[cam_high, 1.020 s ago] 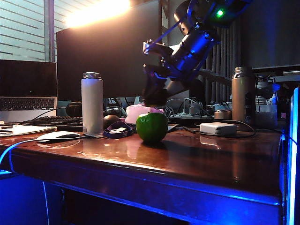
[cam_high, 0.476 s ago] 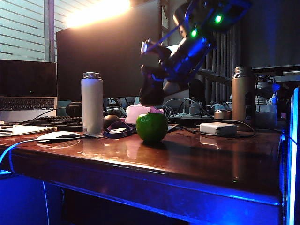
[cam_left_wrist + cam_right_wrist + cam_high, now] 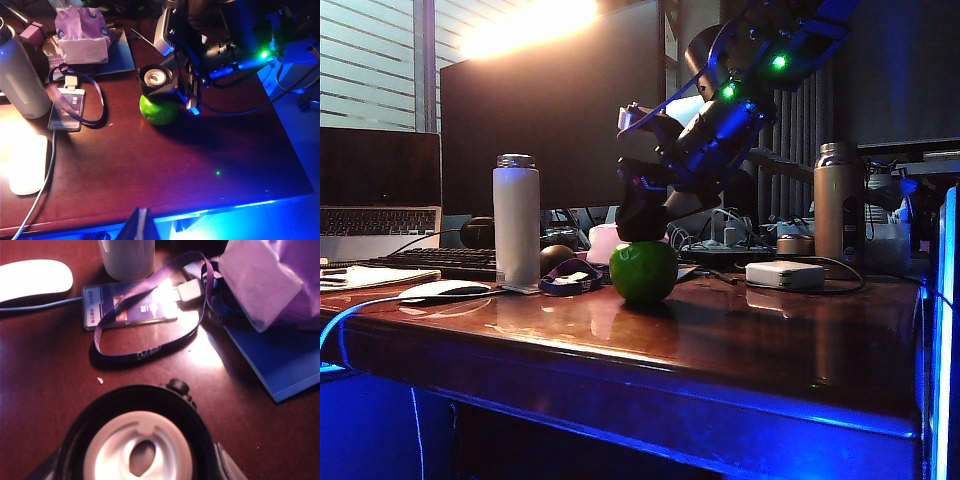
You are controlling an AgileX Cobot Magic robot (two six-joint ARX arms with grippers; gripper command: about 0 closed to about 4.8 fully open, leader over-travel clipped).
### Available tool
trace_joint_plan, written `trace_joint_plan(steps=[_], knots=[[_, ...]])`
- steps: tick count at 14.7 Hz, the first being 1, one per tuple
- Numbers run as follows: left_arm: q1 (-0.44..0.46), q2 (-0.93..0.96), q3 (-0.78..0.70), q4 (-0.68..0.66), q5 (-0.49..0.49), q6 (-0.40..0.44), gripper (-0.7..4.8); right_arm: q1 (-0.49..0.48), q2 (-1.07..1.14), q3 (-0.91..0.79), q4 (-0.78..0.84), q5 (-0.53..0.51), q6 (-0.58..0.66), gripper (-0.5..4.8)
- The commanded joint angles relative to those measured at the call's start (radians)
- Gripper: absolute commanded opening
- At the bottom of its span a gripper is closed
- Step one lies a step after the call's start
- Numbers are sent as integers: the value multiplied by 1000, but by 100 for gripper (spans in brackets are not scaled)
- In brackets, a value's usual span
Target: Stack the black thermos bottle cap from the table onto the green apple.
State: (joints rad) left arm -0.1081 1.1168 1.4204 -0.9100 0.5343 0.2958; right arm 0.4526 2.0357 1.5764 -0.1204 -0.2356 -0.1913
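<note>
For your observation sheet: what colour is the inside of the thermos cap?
Pale white inside the black thermos bottle cap; the right wrist view shows it best.

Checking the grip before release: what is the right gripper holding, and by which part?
The right gripper holds the black cap by its side wall, open end up, over the green apple. The left gripper holds nothing.

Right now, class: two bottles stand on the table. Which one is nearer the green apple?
The white bottle, standing left of the green apple by the lanyard card. The bronze bottle stands farther off, near the table's right end.
</note>
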Motion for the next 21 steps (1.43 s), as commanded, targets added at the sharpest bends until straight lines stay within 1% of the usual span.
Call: trace_joint_plan(steps=[1,4,12,14,16,17,20,21], knots=[[-1,-2,3,7,4,4,-3,1,-5,5,11,13,2,291],[-1,-2,3,7,4,4,-3,1,-4,5,-27,13,1,291],[-1,-2,3,8,4,4,-3,1,-4,5,-68,-3,-1,294],[-1,-2,3,7,4,4,-3,1,-4,5,-69,-19,-9,315],[-1,-2,3,7,4,4,-3,1,-4,5,-70,-37,-21,319],[-1,-2,3,7,4,4,-3,1,-4,5,-70,-35,-21,349],[-1,-2,3,7,4,4,-3,1,-4,5,-70,-29,-23,351],[-1,-2,3,7,4,4,-3,1,-4,5,-70,-29,-23,377]])
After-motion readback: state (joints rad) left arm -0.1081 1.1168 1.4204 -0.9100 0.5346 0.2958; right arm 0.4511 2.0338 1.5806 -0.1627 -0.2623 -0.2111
